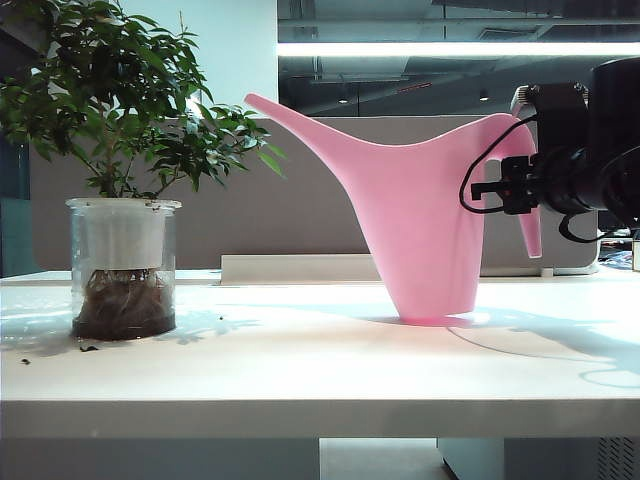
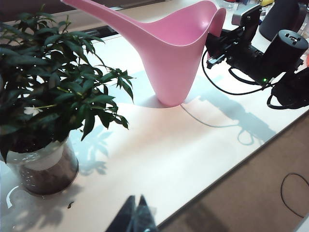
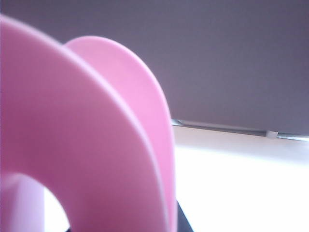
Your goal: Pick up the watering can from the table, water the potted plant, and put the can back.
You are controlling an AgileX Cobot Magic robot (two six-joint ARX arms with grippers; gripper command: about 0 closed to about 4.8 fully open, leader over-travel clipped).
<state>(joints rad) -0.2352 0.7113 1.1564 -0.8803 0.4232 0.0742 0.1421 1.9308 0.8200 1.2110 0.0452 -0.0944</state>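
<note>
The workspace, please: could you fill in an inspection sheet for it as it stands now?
Surface: white table, shadowed, soil crumbs by the jar.
Job's things: pink watering can upright on the table; potted plant at left, apart from it.
Clutter: assorted items at the table's far right end.
Grippers: right claw at the can's handle, grip unclear; left claw raised well above the table, fingertips together.
Cables: black loops on the right arm.
Surroundings: grey divider, office ceiling lights.

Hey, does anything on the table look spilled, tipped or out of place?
Mostly no. The watering can and potted plant both stand upright. Only a few dark specks lie on the table beside the plant's jar, possibly soil or leaf bits.
</note>
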